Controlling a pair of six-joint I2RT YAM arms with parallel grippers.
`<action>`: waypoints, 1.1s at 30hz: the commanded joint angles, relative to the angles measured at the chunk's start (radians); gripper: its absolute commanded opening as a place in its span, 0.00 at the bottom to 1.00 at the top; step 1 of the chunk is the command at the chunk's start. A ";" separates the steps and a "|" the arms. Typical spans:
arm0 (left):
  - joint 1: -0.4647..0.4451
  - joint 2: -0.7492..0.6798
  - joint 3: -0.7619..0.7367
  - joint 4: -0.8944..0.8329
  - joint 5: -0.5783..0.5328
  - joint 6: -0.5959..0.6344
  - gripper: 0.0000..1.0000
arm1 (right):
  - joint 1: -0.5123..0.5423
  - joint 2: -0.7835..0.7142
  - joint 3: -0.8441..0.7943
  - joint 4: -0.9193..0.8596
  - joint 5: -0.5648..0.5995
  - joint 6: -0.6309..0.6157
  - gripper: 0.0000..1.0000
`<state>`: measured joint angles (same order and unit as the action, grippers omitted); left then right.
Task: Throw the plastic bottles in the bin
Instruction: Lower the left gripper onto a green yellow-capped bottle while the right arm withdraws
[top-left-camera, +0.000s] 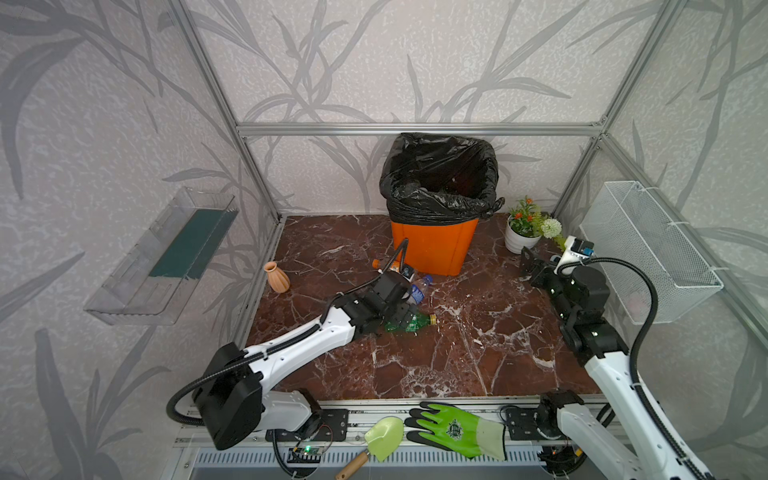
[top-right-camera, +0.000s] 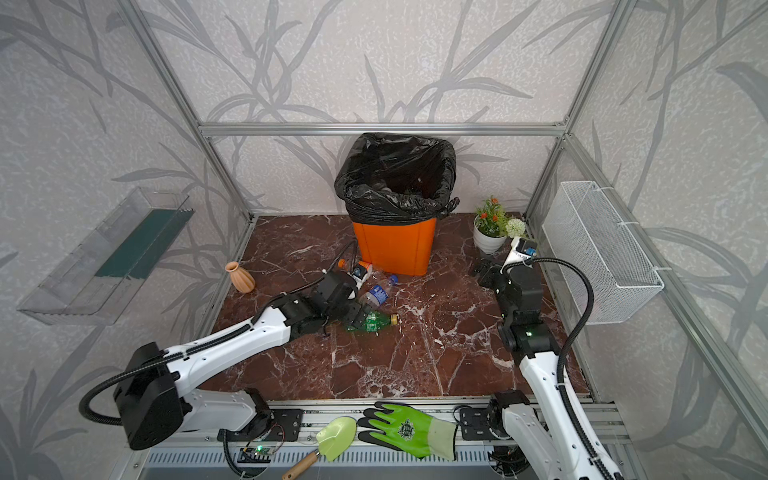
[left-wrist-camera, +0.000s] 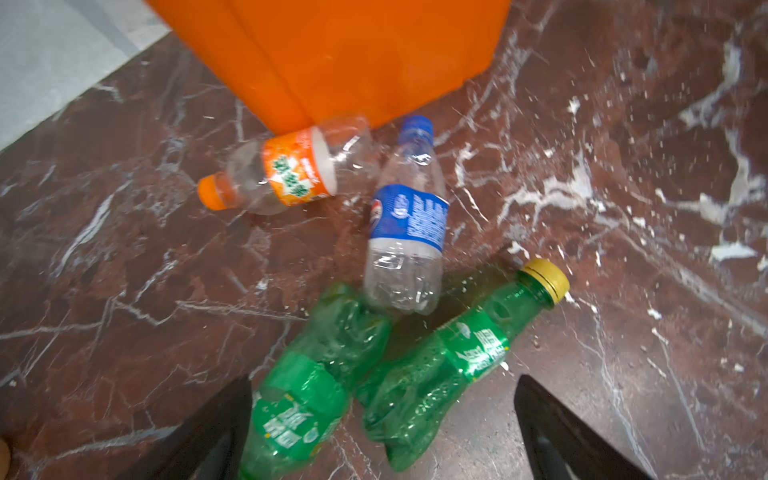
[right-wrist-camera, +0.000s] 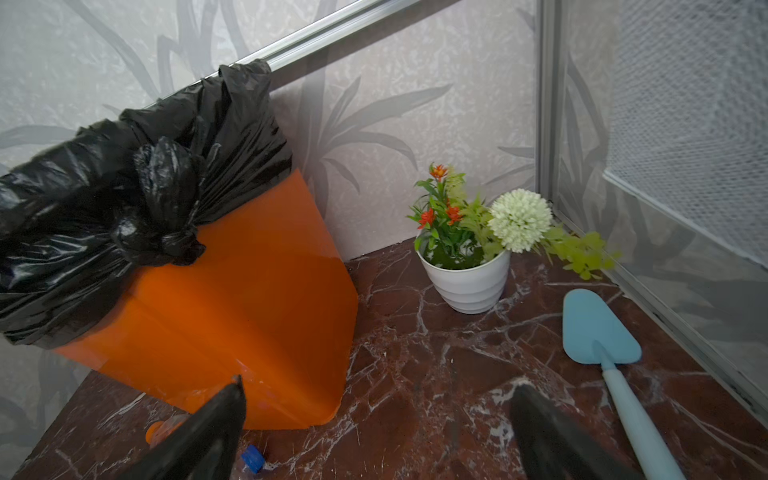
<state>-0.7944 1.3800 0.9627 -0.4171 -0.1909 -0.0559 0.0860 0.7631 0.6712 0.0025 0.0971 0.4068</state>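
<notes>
Your left gripper (left-wrist-camera: 384, 382), jaws wide, hovers at two crushed green plastic bottles (left-wrist-camera: 307, 395).
Two clear plastic bottles (left-wrist-camera: 409, 232) lie just beside the tall orange black-bagged bin (top-left-camera: 434, 249); your right gripper (right-wrist-camera: 379, 382) gapes wide, empty.

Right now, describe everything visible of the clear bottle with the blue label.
The blue-label bottle is clear plastic with a blue cap and a blue wrap label in white print. It looks empty and dented. It lies on its side on the marble tabletop, cap toward the orange bin, base close by a crushed green bottle; contact unclear.
</notes>
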 joint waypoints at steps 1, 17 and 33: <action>-0.008 0.073 0.045 -0.091 0.056 0.114 0.96 | -0.028 -0.066 -0.045 0.011 0.036 0.102 0.99; -0.042 0.232 0.077 -0.140 0.153 0.186 0.87 | -0.060 -0.023 -0.088 0.080 -0.010 0.208 0.99; -0.062 0.285 0.067 -0.120 0.183 0.135 0.73 | -0.075 -0.048 -0.105 0.063 0.009 0.210 0.99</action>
<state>-0.8505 1.6554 1.0245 -0.5442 -0.0235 0.0879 0.0181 0.7246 0.5751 0.0471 0.0967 0.6098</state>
